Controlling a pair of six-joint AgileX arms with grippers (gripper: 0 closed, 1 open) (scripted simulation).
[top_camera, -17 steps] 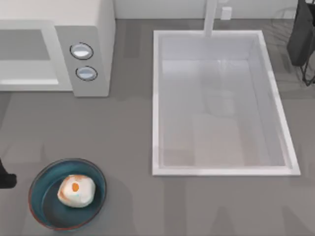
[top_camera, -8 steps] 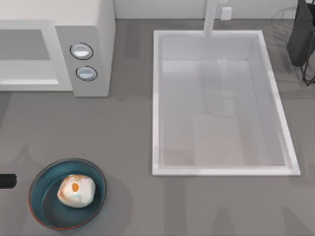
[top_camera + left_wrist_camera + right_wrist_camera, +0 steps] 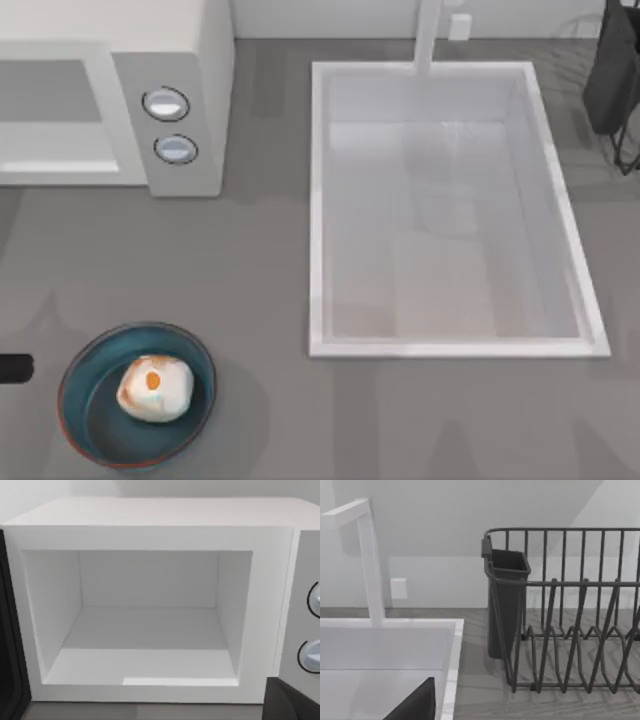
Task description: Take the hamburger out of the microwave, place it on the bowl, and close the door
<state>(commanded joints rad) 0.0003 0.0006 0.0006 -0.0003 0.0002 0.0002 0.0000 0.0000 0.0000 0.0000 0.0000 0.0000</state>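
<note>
The hamburger [image 3: 154, 387] sits in the bowl [image 3: 92, 420]; the microwave [image 3: 150, 535] cavity gapes empty. Left pincer [image 3: 14, 369] at the counter's left edge: grip unclear.

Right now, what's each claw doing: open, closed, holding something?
Left claw: at the table's left edge beside the bowl; cannot tell.
Right claw: cannot tell.
</note>
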